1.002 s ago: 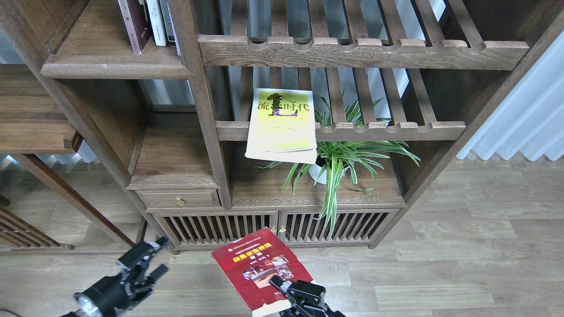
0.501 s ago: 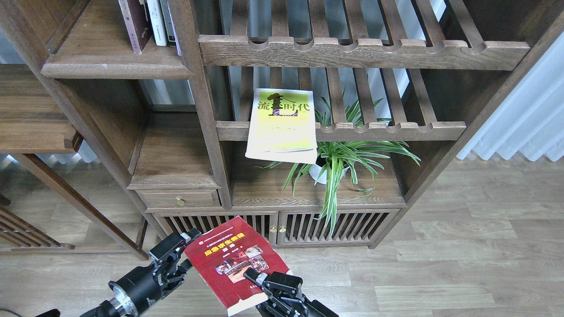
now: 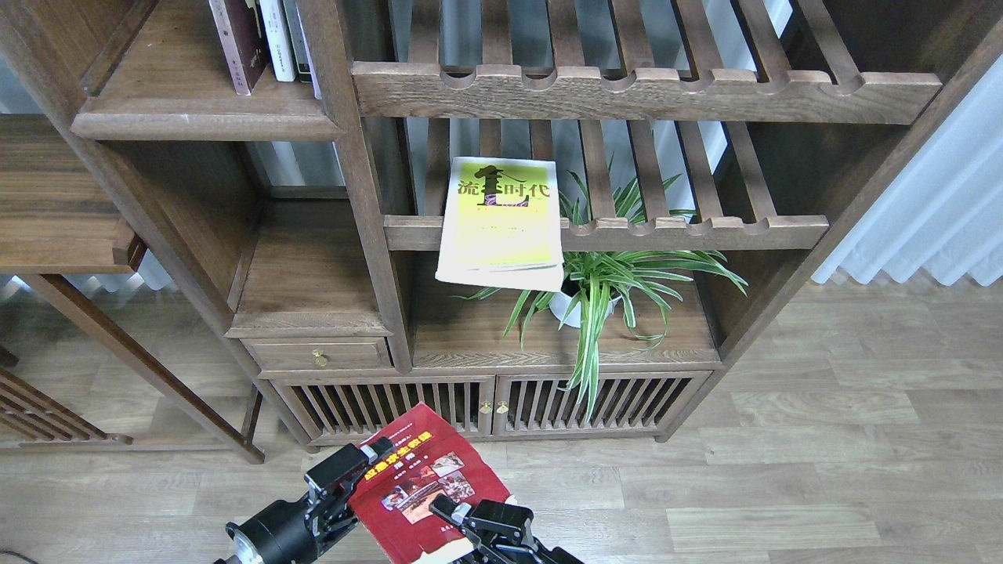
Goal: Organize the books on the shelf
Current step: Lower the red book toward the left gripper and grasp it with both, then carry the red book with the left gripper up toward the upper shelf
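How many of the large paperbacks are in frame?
3: dark maroon paperback upright on the solid dark brown shelf board; lime-yellow paperback overhanging the slatted rack; red paperback between both grippers. More may be hidden.

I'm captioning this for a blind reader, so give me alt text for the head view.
Both grippers, left and right, hold a red book low before a dark wooden bookcase. A yellow book overhangs a slatted rack beside a spider plant.
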Motion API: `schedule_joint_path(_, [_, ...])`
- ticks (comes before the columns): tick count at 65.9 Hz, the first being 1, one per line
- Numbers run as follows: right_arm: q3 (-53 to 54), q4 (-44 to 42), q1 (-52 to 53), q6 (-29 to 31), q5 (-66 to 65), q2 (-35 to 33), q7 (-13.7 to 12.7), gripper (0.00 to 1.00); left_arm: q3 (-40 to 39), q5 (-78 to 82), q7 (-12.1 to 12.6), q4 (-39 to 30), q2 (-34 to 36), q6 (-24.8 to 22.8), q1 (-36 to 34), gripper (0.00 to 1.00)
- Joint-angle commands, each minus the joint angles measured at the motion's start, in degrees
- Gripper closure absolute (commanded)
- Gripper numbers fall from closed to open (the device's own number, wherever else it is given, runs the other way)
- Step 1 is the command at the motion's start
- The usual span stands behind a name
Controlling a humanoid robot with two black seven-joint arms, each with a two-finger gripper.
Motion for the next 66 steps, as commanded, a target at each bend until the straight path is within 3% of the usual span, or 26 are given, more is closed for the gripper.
schedule_joint_path(1, [0.03,0.08,-0.17,0.01,-0.17,0.00,0.00,0.89,-0.24,-0.11,-0.30,-0.02,-0.36,0.00,0.48,0.89])
schedule_joint_path(25, [0.12,0.08,-0.17,0.01,-0.96,0.00,0.00,0.84,0.20,-0.02,0.05,-0.02,-0.10,0.00,-0.05,0.94])
schedule_joint_path(31, [0.12,-0.27,0.35,0.01,-4.21,0.00,0.00,0.46,0.28,0.07,0.14,-0.02,0.43,0.00,-0.05,0.94])
schedule_joint_path(32, [0.12,-0.62,0.62,0.01,-5.61,0.00,0.00,0.30,0.28,0.07,0.14,-0.02,0.51,0.00,-0.05,0.94])
schedule_joint_path(34, [0.30,-0.97,0.71,0.01,-6.93,0.00,0.00,0.17,0.28,0.07,0.14,-0.02,0.60,0.00,-0.14,0.94])
schedule_joint_path(35, [0.38,-1.24,0.71,0.01,-8.16,0.00,0.00,0.05,0.20,0.07,0.14,-0.02,0.69,0.00,-0.14,0.94])
schedule_joint_path(36, [0.39,-1.24,0.71,0.01,-8.69,0.00,0.00,0.02,0.20,0.07,0.14,-0.02,0.78,0.00,-0.14,0.94])
schedule_joint_path(55, [1.35,-2.73,0.62,0.01,-10.37,0.00,0.00,0.01,-0.68,0.24,0.14,-0.02,3.24,0.00,-0.23,0.94])
schedule_joint_path(66, [4.16,-4.67,0.79,0.01,-10.37,0.00,0.00,0.01,-1.82,0.77,0.32,0.95,8.77,0.00,-0.32,0.95])
